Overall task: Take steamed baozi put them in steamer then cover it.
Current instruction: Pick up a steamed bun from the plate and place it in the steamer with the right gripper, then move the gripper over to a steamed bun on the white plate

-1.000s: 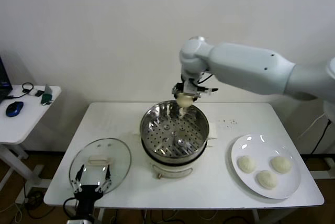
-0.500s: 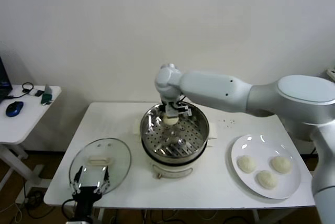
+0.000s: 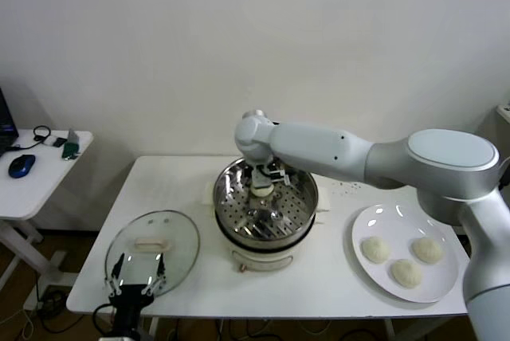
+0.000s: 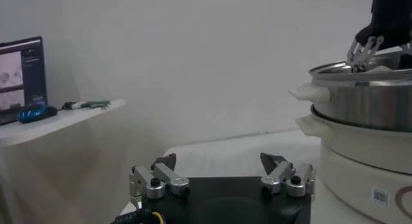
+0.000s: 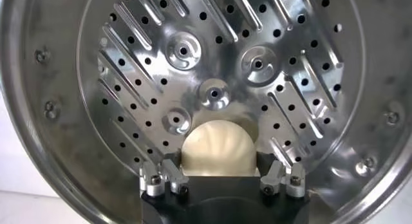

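My right gripper [image 3: 262, 183] is down inside the shiny steamer [image 3: 296, 212], at its far side, open around one pale baozi [image 3: 261, 190]. In the right wrist view the baozi [image 5: 219, 147] sits between the fingers of the right gripper [image 5: 219, 159], just over the perforated bottom [image 5: 257, 64]. Three more baozi [image 3: 374, 249] [image 3: 428, 249] [image 3: 406, 274] lie on the white plate [image 3: 374, 217] at the right. The glass cover [image 3: 171, 233] with its white handle lies flat on the table, front left. My left gripper [image 3: 137, 276] is parked open and empty at the cover's near edge.
The steamer sits on a cream-white pot base [image 4: 360, 161] in the middle of the white table [image 3: 319, 293]. A side table [image 3: 40, 182] with a blue mouse [image 3: 22, 166] stands at the far left. My right arm reaches across above the pot.
My right arm swung left and down, taking the baozi from above the steamer's far rim down into the basket. The left arm has not moved.
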You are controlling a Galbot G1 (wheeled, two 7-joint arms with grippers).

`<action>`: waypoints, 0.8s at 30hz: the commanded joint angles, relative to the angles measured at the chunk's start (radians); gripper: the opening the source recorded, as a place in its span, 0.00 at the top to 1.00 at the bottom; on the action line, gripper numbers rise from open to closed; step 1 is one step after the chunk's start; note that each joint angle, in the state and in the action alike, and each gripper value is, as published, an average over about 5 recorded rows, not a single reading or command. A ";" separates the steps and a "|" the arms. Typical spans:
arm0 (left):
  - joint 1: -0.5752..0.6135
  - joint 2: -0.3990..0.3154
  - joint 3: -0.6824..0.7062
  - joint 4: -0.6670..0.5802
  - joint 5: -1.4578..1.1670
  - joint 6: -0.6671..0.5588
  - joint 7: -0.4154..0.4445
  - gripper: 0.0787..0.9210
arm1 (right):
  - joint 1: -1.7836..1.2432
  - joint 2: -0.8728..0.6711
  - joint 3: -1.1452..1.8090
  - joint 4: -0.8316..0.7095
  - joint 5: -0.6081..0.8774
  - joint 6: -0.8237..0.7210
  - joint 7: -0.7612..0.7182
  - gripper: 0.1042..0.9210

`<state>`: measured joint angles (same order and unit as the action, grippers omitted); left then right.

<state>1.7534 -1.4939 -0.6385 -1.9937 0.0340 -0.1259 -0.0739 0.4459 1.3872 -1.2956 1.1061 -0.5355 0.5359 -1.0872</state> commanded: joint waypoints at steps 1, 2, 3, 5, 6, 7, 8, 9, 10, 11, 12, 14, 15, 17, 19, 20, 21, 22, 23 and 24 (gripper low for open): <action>0.000 -0.001 0.000 -0.001 0.000 0.001 -0.001 0.12 | -0.006 -0.004 0.011 0.006 0.001 -0.006 -0.006 0.13; 0.000 -0.001 0.000 -0.001 0.000 0.002 -0.001 0.12 | 0.000 -0.010 0.014 0.013 0.007 -0.007 -0.008 0.12; 0.000 -0.001 0.000 -0.002 0.000 0.002 -0.001 0.12 | 0.009 -0.017 0.017 0.022 0.018 -0.009 -0.011 0.12; -0.001 -0.001 0.000 -0.003 0.001 0.004 -0.002 0.12 | 0.031 -0.033 0.021 0.039 0.046 -0.013 -0.016 0.12; -0.001 -0.001 0.000 -0.004 0.002 0.004 -0.002 0.12 | 0.045 -0.042 0.025 0.048 0.060 -0.014 -0.017 0.12; -0.001 -0.001 0.000 -0.004 0.002 0.005 -0.002 0.12 | 0.060 -0.051 0.029 0.056 0.078 -0.016 -0.019 0.12; -0.001 -0.001 0.000 -0.004 0.003 0.005 -0.002 0.12 | 0.076 -0.062 0.033 0.064 0.096 -0.018 -0.019 0.12; -0.002 -0.001 0.000 -0.004 0.004 0.005 -0.003 0.12 | 0.096 -0.075 0.035 0.071 0.122 -0.023 -0.018 0.12; -0.002 -0.001 0.001 -0.003 0.005 0.006 -0.003 0.12 | 0.113 -0.086 0.036 0.075 0.146 -0.029 -0.016 0.12; -0.003 -0.001 0.001 -0.003 0.006 0.006 -0.004 0.12 | 0.131 -0.099 0.035 0.078 0.172 -0.038 -0.012 0.12; -0.003 -0.001 0.002 -0.002 0.006 0.006 -0.004 0.12 | 0.145 -0.112 0.037 0.080 0.193 -0.047 -0.007 0.12; -0.005 -0.001 0.003 -0.001 0.008 0.006 -0.005 0.12 | 0.169 -0.139 0.040 0.083 0.230 -0.067 0.001 0.12; -0.006 -0.001 0.004 0.000 0.008 0.006 -0.005 0.12 | 0.183 -0.159 0.038 0.089 0.254 -0.084 0.001 0.12; -0.007 -0.001 0.006 0.000 0.009 0.007 -0.005 0.12 | 0.213 -0.206 0.022 0.107 0.329 -0.129 -0.007 0.12; -0.008 -0.001 0.008 0.000 0.010 0.008 -0.006 0.12 | 0.260 -0.269 -0.020 0.132 0.435 -0.197 -0.013 0.12; -0.008 -0.001 0.009 -0.001 0.011 0.008 -0.006 0.12 | 0.288 -0.303 -0.052 0.144 0.502 -0.233 -0.007 0.12; -0.008 -0.001 0.010 -0.002 0.011 0.009 -0.006 0.12 | 0.319 -0.338 -0.093 0.155 0.569 -0.271 0.010 0.12; -0.008 -0.002 0.011 -0.003 0.012 0.009 -0.006 0.12 | 0.350 -0.368 -0.139 0.166 0.645 -0.309 0.031 0.12; -0.007 -0.001 0.011 -0.004 0.012 0.009 -0.006 0.12 | 0.384 -0.400 -0.191 0.178 0.734 -0.358 0.054 0.12; -0.007 -0.001 0.012 -0.006 0.012 0.009 -0.006 0.12 | 0.413 -0.429 -0.241 0.191 0.825 -0.409 0.079 0.12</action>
<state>1.7464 -1.4945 -0.6268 -1.9983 0.0456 -0.1166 -0.0799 0.6676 1.1666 -1.3419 1.2252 -0.1689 0.3655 -1.0782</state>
